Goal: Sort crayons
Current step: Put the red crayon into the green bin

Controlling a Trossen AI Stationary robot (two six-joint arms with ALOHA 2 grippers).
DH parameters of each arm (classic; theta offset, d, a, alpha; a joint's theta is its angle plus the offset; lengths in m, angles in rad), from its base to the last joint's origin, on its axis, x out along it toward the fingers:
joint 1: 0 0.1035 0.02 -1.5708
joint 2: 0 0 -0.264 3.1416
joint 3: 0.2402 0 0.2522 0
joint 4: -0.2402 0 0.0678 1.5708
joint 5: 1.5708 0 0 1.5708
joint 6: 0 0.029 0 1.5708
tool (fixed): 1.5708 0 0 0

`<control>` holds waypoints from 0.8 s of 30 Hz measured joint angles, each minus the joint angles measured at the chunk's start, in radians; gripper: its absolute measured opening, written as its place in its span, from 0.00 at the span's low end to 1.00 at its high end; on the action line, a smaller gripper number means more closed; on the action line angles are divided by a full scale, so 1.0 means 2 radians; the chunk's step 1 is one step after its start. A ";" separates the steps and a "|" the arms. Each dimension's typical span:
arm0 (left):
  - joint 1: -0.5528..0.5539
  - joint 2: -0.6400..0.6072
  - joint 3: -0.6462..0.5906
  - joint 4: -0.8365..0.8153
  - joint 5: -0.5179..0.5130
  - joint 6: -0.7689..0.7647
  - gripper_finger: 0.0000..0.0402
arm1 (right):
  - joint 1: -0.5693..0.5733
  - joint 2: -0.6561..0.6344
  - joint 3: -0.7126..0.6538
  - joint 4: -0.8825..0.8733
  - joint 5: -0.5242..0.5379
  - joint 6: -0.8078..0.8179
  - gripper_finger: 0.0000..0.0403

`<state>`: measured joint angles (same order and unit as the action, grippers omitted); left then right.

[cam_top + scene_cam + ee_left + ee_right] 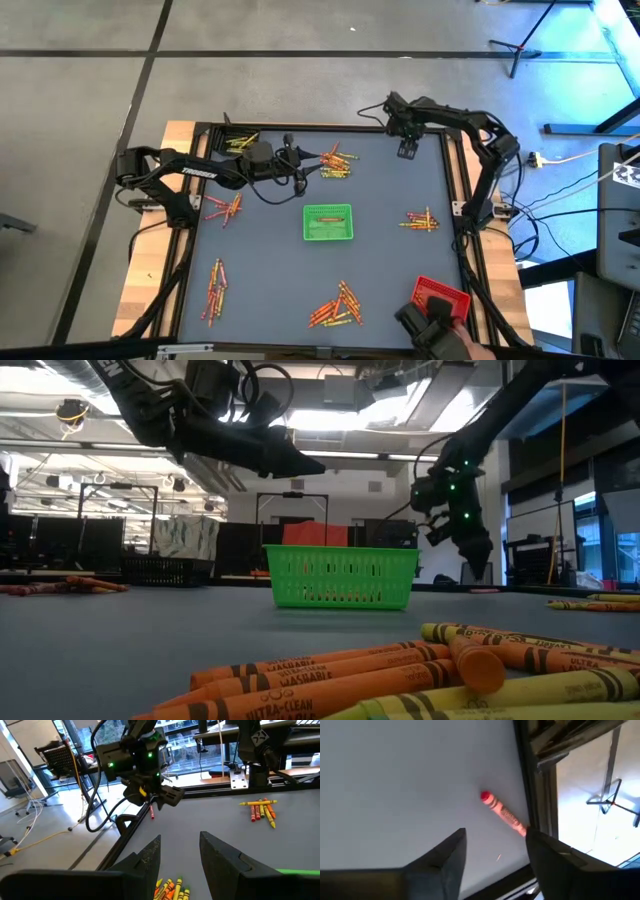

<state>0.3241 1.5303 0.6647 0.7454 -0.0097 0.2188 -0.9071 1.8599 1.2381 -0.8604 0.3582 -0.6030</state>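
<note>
Crayons lie in small heaps on the grey mat, one of them (pixel 337 160) at the far middle. My left gripper (pixel 302 168) hovers open beside that heap, whose yellow and orange sticks (pixel 170 890) show under its fingers. My right gripper (pixel 408 150) is at the table's far right corner, pointing steeply down and open. A single red crayon (pixel 502 812) lies flat on the mat there, close to the black table frame (pixel 527 775) and just ahead of the fingers. The left wrist view shows the same crayon (pixel 151 812) under the right gripper (pixel 160 800). My right gripper comes from above at a slant. One fingertip (pixel 537 842) stands right by the red crayon's paper-wrapped end (pixel 522 829). Whether the two touch I cannot tell. The crayon lies flat on the mat, not between the fingers.
A green basket (pixel 328 222) stands mid-table and a red one (pixel 440 298) at the near right. More crayon heaps lie at the left (pixel 225 207), near left (pixel 215 290), near middle (pixel 338 308), right (pixel 422 220) and far left (pixel 240 142).
</note>
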 joint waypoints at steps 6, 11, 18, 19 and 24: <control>0.000 0.000 0.000 0.000 0.000 0.000 0.30 | -0.002 0.022 0.000 0.016 0.011 -0.030 0.31; 0.000 0.000 0.000 0.000 0.000 0.000 0.30 | -0.002 0.032 0.000 0.036 0.027 -0.044 0.24; 0.000 0.000 0.000 -0.002 0.000 0.000 0.30 | -0.002 0.052 0.000 0.043 0.033 -0.056 0.24; 0.000 0.000 0.000 -0.002 0.000 0.000 0.30 | -0.002 0.057 0.000 0.044 0.041 -0.059 0.24; 0.000 0.000 0.000 -0.002 0.000 0.000 0.30 | -0.001 0.066 0.000 0.054 0.061 -0.077 0.23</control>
<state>0.3241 1.5299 0.6647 0.7410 -0.0097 0.2192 -0.9085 1.9926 1.2388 -0.7526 0.4812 -0.7565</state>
